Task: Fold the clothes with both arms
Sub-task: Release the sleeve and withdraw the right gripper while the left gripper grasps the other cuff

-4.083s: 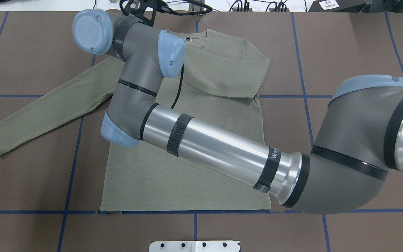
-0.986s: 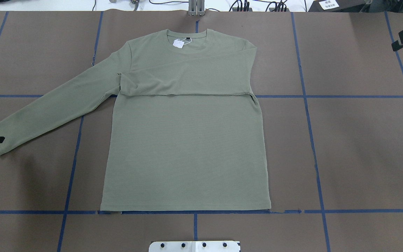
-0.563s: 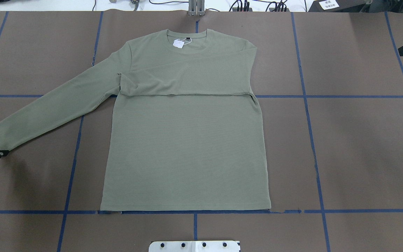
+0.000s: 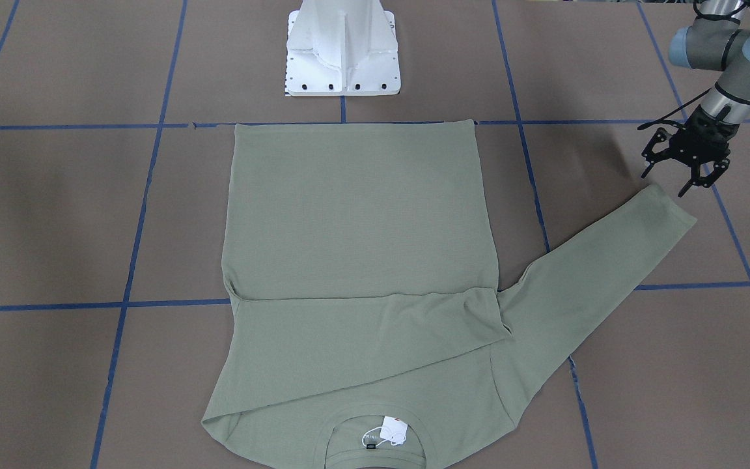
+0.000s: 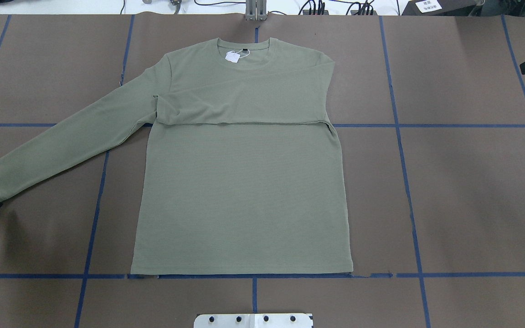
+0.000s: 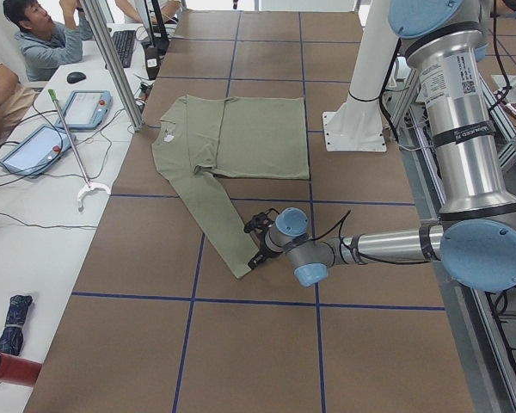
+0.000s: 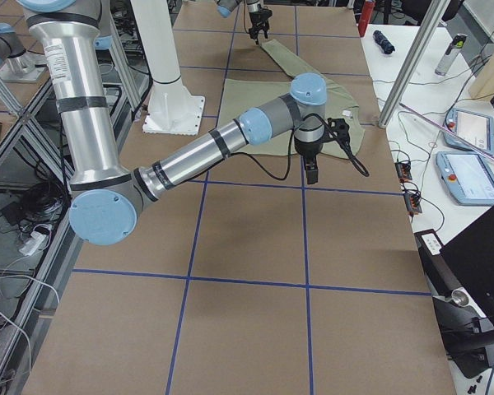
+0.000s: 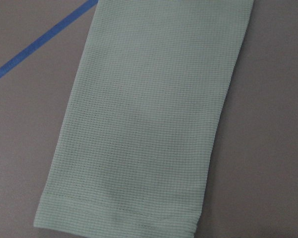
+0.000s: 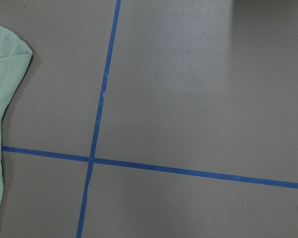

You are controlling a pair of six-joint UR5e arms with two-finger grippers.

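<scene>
I count two arms, my left arm (image 4: 739,78) and right arm (image 7: 189,160), one green shirt (image 5: 244,191), one white tag (image 5: 232,56) and one white pedestal (image 4: 342,52).

Brown counter (image 5: 472,205) marked off with a grid of blue tape lines (image 5: 472,125). Along its far side there's a white desk (image 6: 34,249) with a keyboard (image 6: 123,47), a mouse (image 6: 76,77) and a couple of tablet-style pendants (image 6: 88,107), cables trailing all over it. Aluminium posts (image 6: 114,60) stand at the counter's edge, and a person (image 6: 45,39) sits at the desk. On the opposite side, metal framing (image 7: 2,97) with loose cables on the floor (image 7: 33,226). Lighting's soft and even, only faint shadows.
</scene>
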